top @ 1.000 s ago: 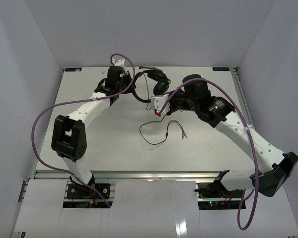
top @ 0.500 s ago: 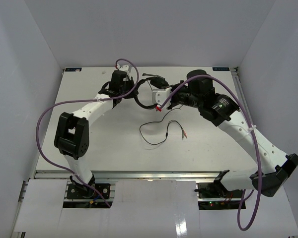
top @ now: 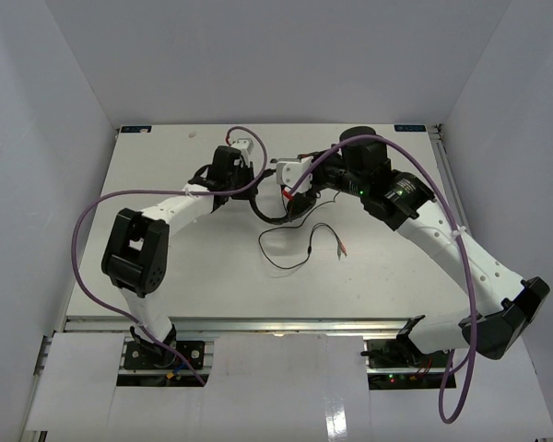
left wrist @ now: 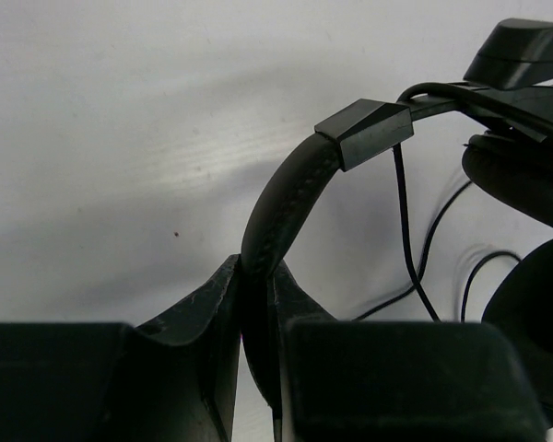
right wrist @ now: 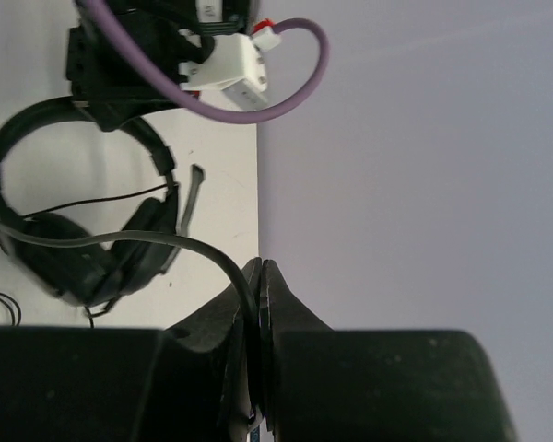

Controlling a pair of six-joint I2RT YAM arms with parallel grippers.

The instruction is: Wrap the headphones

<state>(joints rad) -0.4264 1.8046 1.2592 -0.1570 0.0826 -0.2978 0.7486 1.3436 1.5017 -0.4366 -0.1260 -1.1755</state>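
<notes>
My left hand (left wrist: 256,276) clamped tight on headband (left wrist: 288,195); right hand (right wrist: 260,274) pinches cord (right wrist: 120,238). Risk: thin cord slips pinch, or its slack at 6 o'clock snags, tangling wrap.

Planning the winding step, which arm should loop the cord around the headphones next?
Right, probably. The right gripper is shut on the cord, free to carry it, while the left gripper clamps the headband, anchoring the headphones.
</notes>
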